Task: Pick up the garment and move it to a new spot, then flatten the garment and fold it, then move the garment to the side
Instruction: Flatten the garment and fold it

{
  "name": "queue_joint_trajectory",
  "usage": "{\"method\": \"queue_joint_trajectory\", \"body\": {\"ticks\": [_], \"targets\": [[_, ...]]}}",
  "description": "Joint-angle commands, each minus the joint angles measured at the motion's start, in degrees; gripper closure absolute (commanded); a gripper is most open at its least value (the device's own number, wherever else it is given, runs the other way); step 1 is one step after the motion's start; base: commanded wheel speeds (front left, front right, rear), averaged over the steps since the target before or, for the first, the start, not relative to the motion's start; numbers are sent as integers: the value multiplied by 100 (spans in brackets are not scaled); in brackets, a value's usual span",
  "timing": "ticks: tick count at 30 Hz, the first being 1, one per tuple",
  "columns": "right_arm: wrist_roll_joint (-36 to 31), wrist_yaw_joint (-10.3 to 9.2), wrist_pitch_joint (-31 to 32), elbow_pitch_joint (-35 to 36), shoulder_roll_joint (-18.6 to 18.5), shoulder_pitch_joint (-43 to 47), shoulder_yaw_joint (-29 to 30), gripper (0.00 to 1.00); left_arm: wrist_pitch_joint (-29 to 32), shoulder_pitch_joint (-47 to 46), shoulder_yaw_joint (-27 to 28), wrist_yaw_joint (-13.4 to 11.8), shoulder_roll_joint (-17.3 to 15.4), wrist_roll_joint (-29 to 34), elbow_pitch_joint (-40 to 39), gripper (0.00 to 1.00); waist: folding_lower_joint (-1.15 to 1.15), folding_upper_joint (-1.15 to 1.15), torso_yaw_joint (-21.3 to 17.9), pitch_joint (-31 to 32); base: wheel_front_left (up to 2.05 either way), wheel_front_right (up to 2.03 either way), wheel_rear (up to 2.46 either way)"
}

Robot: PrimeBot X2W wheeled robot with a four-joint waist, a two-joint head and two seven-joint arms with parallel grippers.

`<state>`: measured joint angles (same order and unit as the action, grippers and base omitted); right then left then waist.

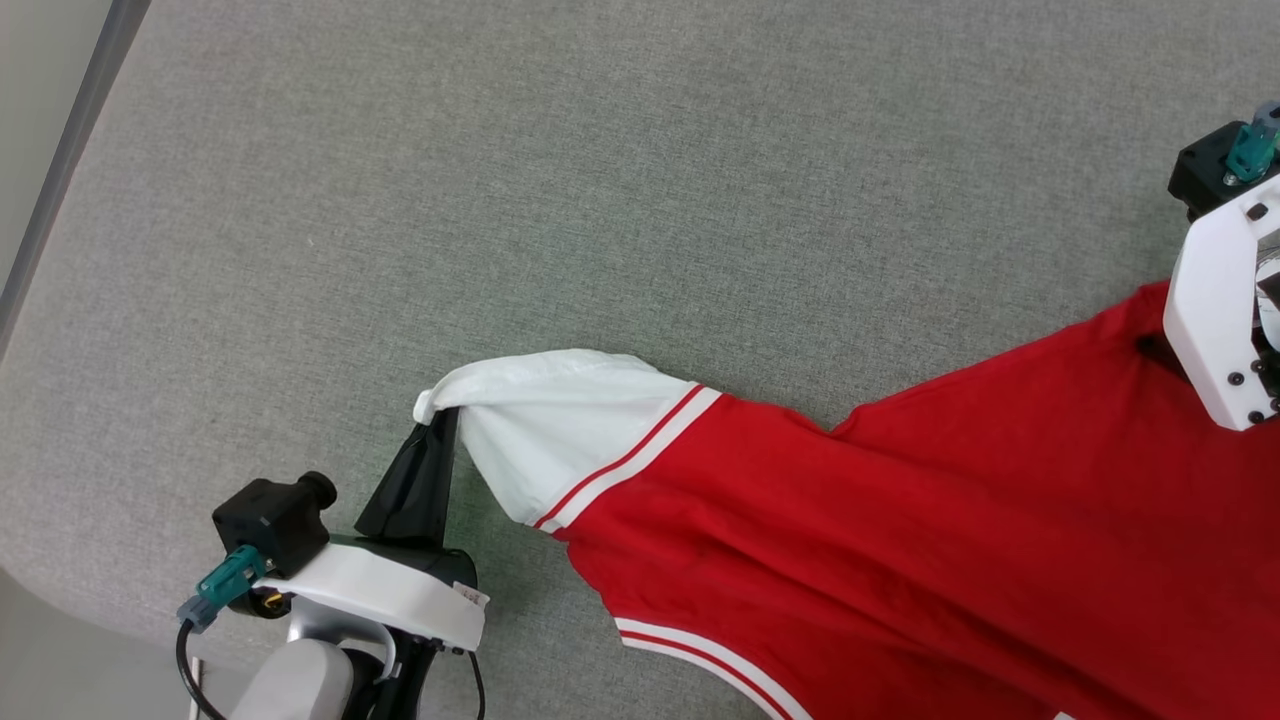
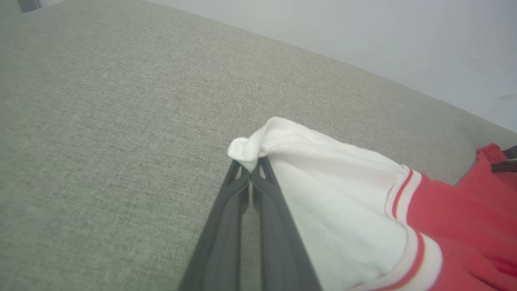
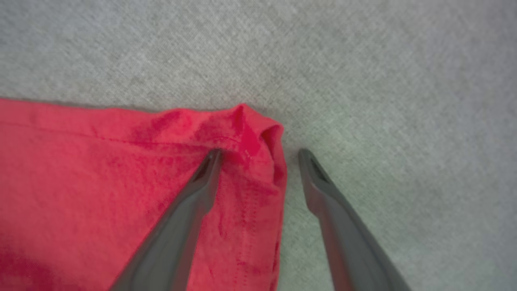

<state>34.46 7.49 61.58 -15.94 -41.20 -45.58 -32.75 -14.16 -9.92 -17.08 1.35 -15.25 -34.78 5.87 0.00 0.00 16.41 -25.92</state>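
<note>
Where it spreads across the grey fabric worktop [image 1: 600,180], the garment [image 1: 900,520] is red, with a white sleeve [image 1: 560,420] edged in red-and-white stripes. My left end effector [image 1: 440,412] is clamped on the sleeve's tip. My right end effector [image 3: 260,155] stands wide open at a red corner, one finger over cloth, one over bare worktop.

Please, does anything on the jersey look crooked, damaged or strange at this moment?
No damage shows. The jersey is not flat: the left gripper, shut, pinches the tip of the white sleeve into a raised point, and the red corner between the open right gripper fingers is curled and bunched.
</note>
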Motion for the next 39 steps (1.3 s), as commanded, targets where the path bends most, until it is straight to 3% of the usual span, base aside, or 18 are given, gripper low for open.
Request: {"method": "queue_joint_trajectory", "body": {"ticks": [1,2,11,22,32,39], "targets": [[65,-1,-31,-231,79,290,-276,67,-34,-87,16,16,22,26,17,100,0,0,-9,-4,0,0,0],[86,-2,-117,-244,67,233,-277,100,-36,-91,21,10,23,24,28,100,0,0,-18,-4,0,0,0],[418,-4,-1228,-221,135,-239,-10,100,-51,46,68,-60,-82,61,59,100,0,0,-190,367,0,0,0],[755,-4,-2820,351,116,469,398,100,167,270,179,-343,-456,248,-533,100,0,0,-618,1270,0,0,0],[530,-4,-3651,1093,432,998,1215,100,470,-396,403,-460,-860,401,-1310,100,0,0,-1017,1708,0,0,0],[121,-4,-3833,1659,816,904,1930,100,685,-1427,574,-443,-1034,455,-1627,100,0,0,-1245,1504,0,0,0]]}}
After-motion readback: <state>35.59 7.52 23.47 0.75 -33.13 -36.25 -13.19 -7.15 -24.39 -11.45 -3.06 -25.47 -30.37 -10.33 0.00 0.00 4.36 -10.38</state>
